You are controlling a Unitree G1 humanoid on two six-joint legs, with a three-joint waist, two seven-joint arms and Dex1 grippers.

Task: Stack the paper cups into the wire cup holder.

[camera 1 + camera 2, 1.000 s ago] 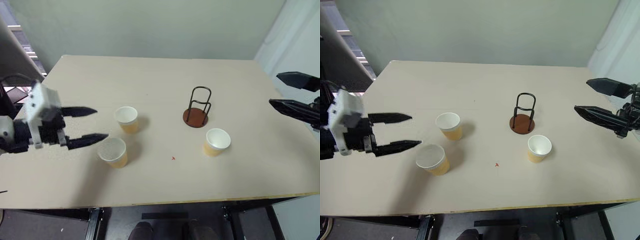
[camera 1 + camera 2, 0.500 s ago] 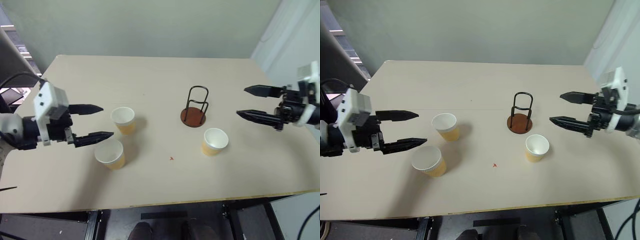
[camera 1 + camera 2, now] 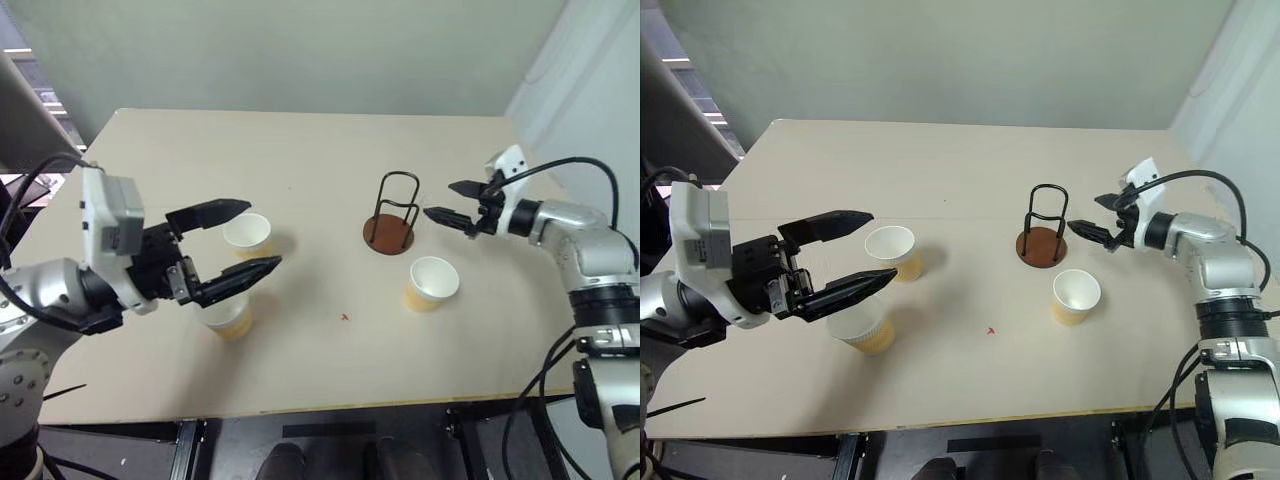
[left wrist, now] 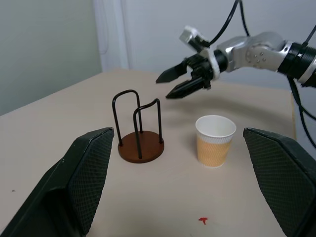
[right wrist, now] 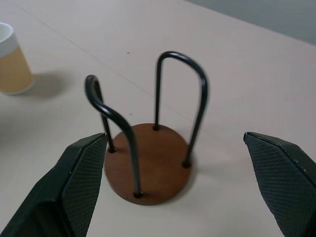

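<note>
Now nearer the wire cup holder (image 3: 391, 218), right pincer (image 3: 447, 203) wide open, empty

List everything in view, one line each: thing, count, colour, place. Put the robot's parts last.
paper cups: three, tan-orange outside, white inside; two upright near the left gripper, one upright on the front right of the holder.
wire cup holder: one, black wire hoops on a reddish-brown round base; upright and empty, right of the table's centre.
table: one, pale beige top.
red mark: one, small, on the table's front middle.
left gripper: black fingers, open, above the two left cups.
right gripper: black fingers, open, pointing at the holder from its right.
</note>
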